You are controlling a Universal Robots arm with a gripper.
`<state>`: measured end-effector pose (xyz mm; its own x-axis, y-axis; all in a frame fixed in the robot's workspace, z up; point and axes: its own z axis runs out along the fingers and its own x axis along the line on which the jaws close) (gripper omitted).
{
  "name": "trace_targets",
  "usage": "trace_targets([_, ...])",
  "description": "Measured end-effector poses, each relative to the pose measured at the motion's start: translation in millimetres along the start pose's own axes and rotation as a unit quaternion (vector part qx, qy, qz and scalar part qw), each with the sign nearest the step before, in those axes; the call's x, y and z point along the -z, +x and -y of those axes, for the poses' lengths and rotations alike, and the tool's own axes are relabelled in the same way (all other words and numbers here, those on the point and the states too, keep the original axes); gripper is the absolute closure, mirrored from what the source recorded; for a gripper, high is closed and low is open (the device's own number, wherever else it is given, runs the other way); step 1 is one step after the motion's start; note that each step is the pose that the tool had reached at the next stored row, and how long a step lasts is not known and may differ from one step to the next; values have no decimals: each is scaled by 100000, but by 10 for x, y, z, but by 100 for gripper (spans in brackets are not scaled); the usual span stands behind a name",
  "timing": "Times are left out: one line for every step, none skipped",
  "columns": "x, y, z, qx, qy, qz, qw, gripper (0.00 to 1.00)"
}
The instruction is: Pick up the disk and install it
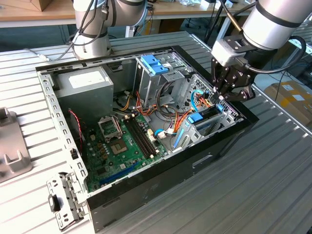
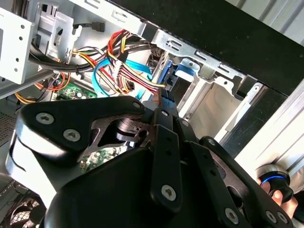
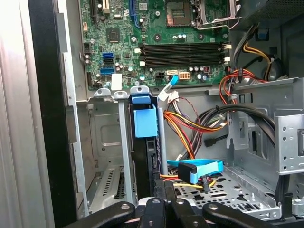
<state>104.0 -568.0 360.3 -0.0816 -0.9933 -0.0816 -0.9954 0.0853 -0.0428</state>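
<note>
A: In the exterior view, where is the gripper (image 1: pixel 220 95)?

B: Low over the case's (image 1: pixel 146 192) right end, at the drive bay. The disk (image 1: pixel 201 118) stands on edge there, near the black rim, cables crowding its left side.

A: The second wrist view?

B: The fingers (image 2: pixel 164 142) are drawn narrow, tips together.

A: The first wrist view?

B: The disk's blue carrier sits upright in its slot beside the motherboard (image 3: pixel 156 42). The case rests on a ribbed metal table (image 1: pixel 253 195).

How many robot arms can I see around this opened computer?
2. The working arm is at the exterior view's right, its claw lowered into the open computer case; a second arm stands behind the case, toward the exterior view's left. Others may be out of frame.
</note>
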Motion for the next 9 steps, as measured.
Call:
trace_targets([-16,1,4,-14,-157,-12,100000,89])
trace_targets([-32,1,14,-25,-328,-23,99999,89])
trace_targets([-43,1,25,-34,-462,-35,99999,89])
trace_targets([-54,1,36,-47,-597,-46,99998,89])
trace_targets([-69,1,50,-59,-769,-61,99997,89])
trace_targets([-80,1,59,-67,-899,-74,99996,89])
trace_targets([-94,2,66,-78,-1019,-85,99995,89])
trace_targets([-105,2,72,-86,-1117,-90,99994,89])
trace_targets([-113,2,76,-91,-1180,-96,99993,89])
